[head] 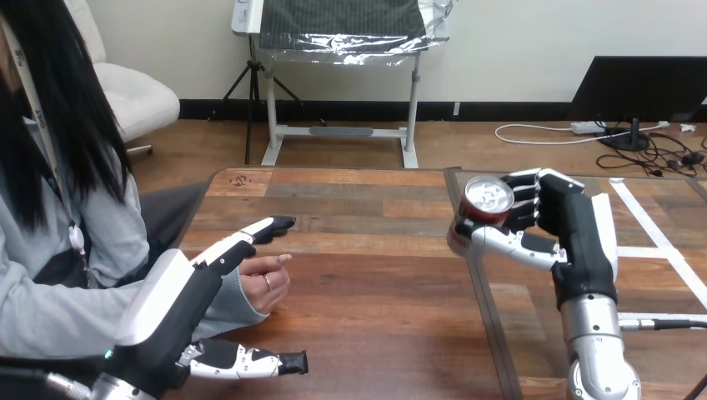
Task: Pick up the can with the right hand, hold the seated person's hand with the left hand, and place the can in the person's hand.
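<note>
Wooden table [367,325] seen from the robot's head, with a seated person at its left side. Nearest, just this side of the person's hand [268,283], the robot's left hand [179,300] reaches in from the bottom left corner, white shell on its back facing up. Its thumb is held straight out above the table just below the person's hand. Its fingers stretch out straight just above and beyond that hand. The left hand is spread wide open, so the person's hand sits in the gap between thumb and fingers. Nothing is curled round it, and whether they touch cannot be told. The person's hand rests on the table, loosely curled, knuckles toward the table's middle.

Well to the right of the person's hand and a little farther back, the robot's right hand [575,233] stands raised on its silver forearm. Its fingers are wrapped round a red drinks can [486,202], with the thumb across the front. The can is tilted, silver top facing the camera, on the side nearest the person's hand. Farther right of the person's hand, white tape lines [659,242] cross the tabletop.
</note>
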